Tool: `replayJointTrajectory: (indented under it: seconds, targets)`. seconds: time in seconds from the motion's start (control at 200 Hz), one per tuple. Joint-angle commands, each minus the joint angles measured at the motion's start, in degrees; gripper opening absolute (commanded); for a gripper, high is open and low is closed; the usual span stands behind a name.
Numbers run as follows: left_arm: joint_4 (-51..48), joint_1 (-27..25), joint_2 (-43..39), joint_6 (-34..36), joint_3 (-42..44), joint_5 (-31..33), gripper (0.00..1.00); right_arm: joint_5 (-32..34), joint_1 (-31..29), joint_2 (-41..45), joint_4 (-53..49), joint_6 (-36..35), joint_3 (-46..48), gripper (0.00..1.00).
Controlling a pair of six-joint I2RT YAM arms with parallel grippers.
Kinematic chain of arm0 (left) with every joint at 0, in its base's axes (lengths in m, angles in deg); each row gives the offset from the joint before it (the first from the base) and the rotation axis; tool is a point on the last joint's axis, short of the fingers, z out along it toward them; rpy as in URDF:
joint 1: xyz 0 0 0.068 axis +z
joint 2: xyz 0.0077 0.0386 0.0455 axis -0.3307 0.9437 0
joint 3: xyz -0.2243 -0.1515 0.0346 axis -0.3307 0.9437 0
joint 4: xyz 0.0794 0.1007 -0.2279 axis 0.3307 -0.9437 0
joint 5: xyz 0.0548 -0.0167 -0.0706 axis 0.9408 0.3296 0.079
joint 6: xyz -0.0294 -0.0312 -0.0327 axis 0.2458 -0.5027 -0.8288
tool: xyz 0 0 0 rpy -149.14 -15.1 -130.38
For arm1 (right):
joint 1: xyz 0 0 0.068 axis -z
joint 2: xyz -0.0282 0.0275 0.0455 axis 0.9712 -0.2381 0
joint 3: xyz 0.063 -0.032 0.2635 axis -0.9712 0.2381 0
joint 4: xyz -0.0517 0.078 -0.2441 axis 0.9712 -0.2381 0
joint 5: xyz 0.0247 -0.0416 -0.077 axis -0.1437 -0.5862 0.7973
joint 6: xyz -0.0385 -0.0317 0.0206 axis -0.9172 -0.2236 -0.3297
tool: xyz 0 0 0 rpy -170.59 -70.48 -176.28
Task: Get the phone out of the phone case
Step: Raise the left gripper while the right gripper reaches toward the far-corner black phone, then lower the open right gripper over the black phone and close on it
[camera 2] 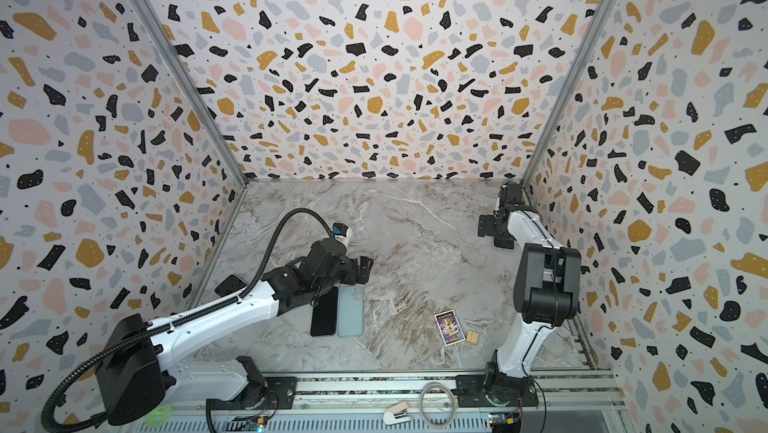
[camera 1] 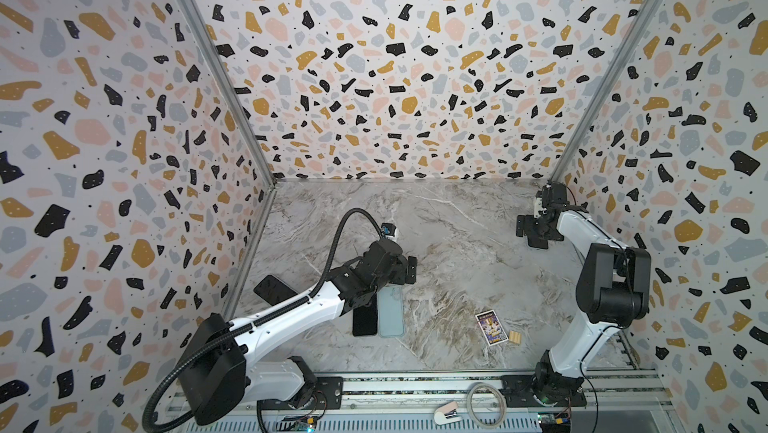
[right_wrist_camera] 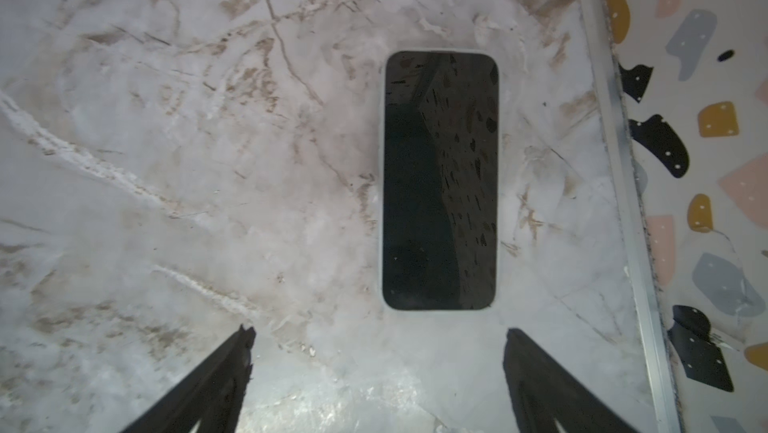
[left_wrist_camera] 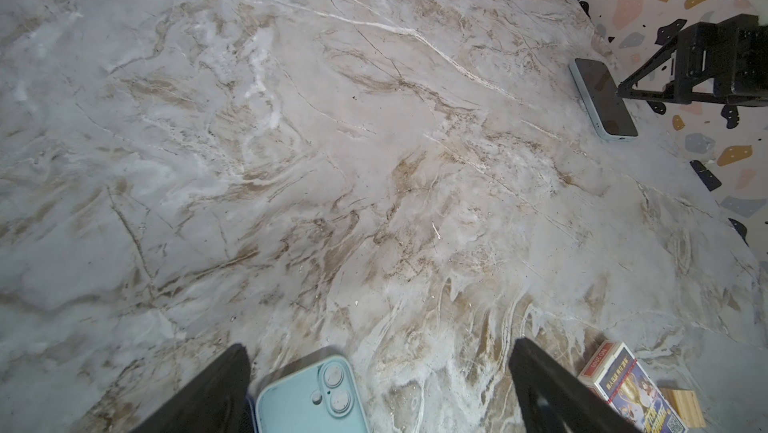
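Observation:
A phone (right_wrist_camera: 440,179) with a dark screen lies face up in a pale blue phone case (left_wrist_camera: 582,90) near the back right wall. My right gripper (right_wrist_camera: 380,333) hangs open over the table just short of its near end, touching nothing. In both top views this gripper (camera 1: 528,235) hides part of that phone. My left gripper (left_wrist_camera: 378,352) is open too, hovering by the top corner of a second light blue case (camera 1: 390,312) that lies back up, camera bumps showing. A bare black phone (camera 1: 365,318) lies right beside that case.
A third dark phone (camera 1: 272,289) lies by the left wall, partly under my left arm. A card box (camera 1: 491,328) and a small wooden block (camera 1: 515,336) sit front right. A cable loop (camera 1: 485,404) and a white stapler-like item (camera 1: 446,414) rest on the front rail.

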Motion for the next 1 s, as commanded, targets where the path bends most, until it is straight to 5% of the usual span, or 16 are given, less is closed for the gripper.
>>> replayJointTrajectory:
  seconds: [0.0, 0.996]
  targets:
    - [2.2, 0.8, 0.4, 1.6, -2.2, -1.8, 1.00, 0.9, 1.2, 1.6, 1.3, -0.8, 1.7, 0.96]
    - [3.1, 1.9, 1.5, 1.8, -2.0, -3.4, 0.99, -2.2, 4.6, -0.5, 5.5, -1.2, 6.8, 0.93]
